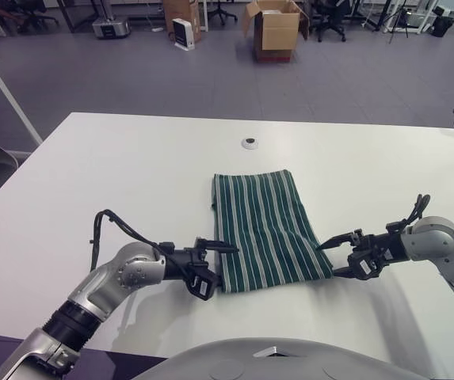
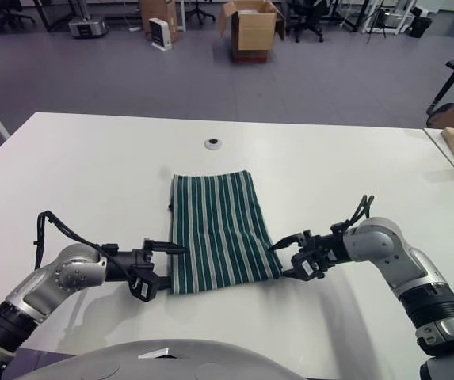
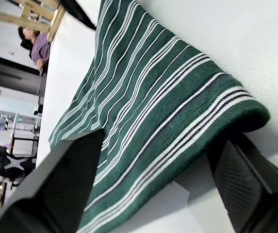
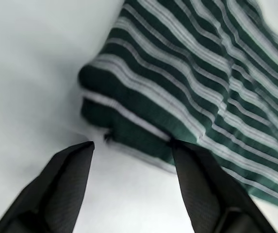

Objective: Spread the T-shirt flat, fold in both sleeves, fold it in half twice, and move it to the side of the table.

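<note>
Over on the left, the left gripper (image 1: 215, 267) sits at the near left corner of the T-shirt (image 1: 262, 229), jaws spread around the hem, not pinching it. The shirt lies in the middle of the table (image 1: 131, 158) as a long strip, so the sleeves look done. At the near right corner the right gripper (image 1: 333, 259) is also spread wide. I'd say both half folds and the move aside are left.

light: bright, even, probably overhead | shadows: soft, faint on table (image 1: 131, 174) | glare: slight in wrist views
</note>
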Available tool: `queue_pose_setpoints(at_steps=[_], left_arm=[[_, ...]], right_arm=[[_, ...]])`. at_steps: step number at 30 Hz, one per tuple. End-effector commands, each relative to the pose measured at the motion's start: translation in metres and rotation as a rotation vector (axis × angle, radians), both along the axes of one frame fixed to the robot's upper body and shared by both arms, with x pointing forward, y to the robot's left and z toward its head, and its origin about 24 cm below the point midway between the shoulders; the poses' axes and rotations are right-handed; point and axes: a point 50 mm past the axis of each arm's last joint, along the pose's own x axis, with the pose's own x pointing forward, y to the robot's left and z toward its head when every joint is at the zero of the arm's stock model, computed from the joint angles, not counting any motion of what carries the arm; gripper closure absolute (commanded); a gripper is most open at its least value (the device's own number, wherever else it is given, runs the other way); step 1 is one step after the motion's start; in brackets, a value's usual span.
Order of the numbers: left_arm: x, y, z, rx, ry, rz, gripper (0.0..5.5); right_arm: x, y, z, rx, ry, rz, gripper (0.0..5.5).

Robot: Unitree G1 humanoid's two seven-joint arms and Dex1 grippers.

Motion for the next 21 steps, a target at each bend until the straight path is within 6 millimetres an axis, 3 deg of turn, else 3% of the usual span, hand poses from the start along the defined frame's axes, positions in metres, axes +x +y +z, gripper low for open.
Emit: queue_pose_setpoints(at_steps=[1,3,14,18,21], left_arm=[[-0.008,0.006,-0.025,0.129,0.063,-0.020,2.65],[-0.010,0.005,-0.029,0.134,0.079,-0.029,3.00],[-0.007,0.010,-0.042,0.171,0.141,-0.028,4.99],[-0.006,0.012,-0.040,0.139,0.194,-0.007,5.36],[-0.012,0.015,-0.031,0.062,0.338,0.039,5.40]], right_arm=[[0.001,0.005,-0.002,0.001,-0.021,0.029,2.53],[-0.001,0.005,-0.004,-0.008,-0.016,0.041,2.53],[0.007,0.009,-0.008,0.006,-0.019,0.035,4.60],[0.004,0.012,-0.008,0.038,0.035,0.009,5.36],[-0.004,0.009,-0.006,0.053,0.195,-0.066,5.46]])
